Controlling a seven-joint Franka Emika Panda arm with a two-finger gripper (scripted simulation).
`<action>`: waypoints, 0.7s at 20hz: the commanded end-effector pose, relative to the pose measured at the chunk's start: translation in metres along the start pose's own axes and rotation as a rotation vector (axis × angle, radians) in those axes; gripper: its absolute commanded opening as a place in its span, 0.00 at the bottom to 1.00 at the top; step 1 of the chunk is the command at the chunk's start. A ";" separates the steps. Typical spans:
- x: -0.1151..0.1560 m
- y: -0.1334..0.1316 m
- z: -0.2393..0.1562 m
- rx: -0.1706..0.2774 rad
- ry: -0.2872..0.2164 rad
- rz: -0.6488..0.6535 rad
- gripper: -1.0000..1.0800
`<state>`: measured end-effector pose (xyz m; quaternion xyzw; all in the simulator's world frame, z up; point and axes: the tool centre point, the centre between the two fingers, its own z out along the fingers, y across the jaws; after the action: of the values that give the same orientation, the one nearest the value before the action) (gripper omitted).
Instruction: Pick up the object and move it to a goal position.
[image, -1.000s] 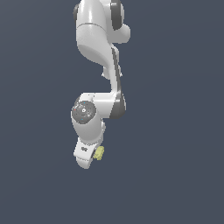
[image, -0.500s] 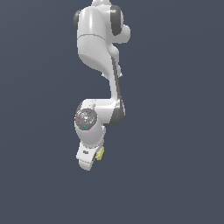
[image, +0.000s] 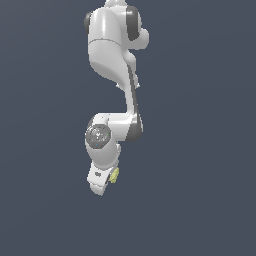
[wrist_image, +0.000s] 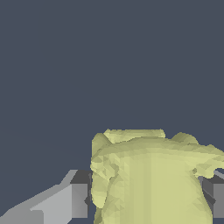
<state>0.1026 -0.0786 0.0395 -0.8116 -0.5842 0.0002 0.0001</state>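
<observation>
Exterior view: my arm (image: 117, 75) hangs down against a plain dark grey backdrop. My claw (image: 105, 182) is at its low end, and the pale yellow-green block (image: 114, 175) shows at the claw's side toward the exterior view's right.

Wrist view: the block (wrist_image: 153, 179) fills the near field, bumpy-faced, seated between my two grey fingers (wrist_image: 72, 200), which press it on either side. Claw closed onto the block.

one white robot arm (image: 112, 60), one hand (image: 102, 182), one yellow-green block (wrist_image: 151, 179)
</observation>
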 end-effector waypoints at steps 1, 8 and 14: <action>0.000 0.000 0.000 0.000 0.000 0.000 0.00; 0.007 -0.005 -0.005 0.000 0.000 0.000 0.00; 0.032 -0.023 -0.021 0.000 0.000 0.000 0.00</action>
<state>0.0935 -0.0507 0.0554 -0.8120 -0.5837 0.0006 0.0002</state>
